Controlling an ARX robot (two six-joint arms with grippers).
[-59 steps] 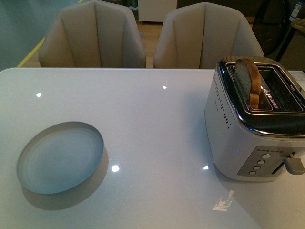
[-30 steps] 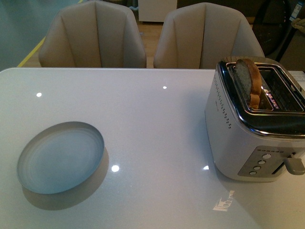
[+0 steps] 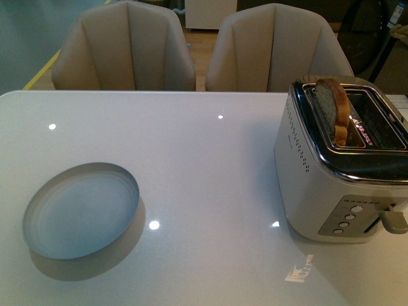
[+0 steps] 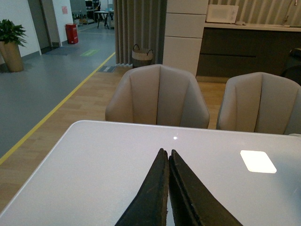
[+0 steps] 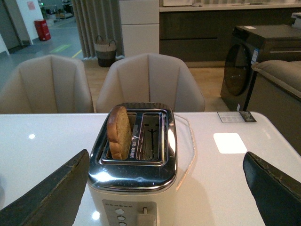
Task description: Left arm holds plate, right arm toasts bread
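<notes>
The pale blue-grey plate (image 3: 81,210) lies flat on the white table (image 3: 210,166) at the near left, with nothing on it. A brown slice of bread (image 3: 333,108) stands upright in the left slot of the silver toaster (image 3: 331,178) at the right, its top sticking out. Neither arm shows in the front view. In the left wrist view my left gripper (image 4: 165,153) is shut and holds nothing, hovering over bare table; the plate is out of that view. My right gripper (image 5: 165,157) is wide open, its fingers either side of the toaster (image 5: 136,188) and bread (image 5: 119,133), apart from both.
Two beige chairs (image 3: 124,48) (image 3: 274,48) stand behind the table's far edge. The toaster's lever (image 3: 394,221) and a column of buttons (image 3: 347,217) face me. A small card (image 5: 236,117) lies on the table beyond the toaster.
</notes>
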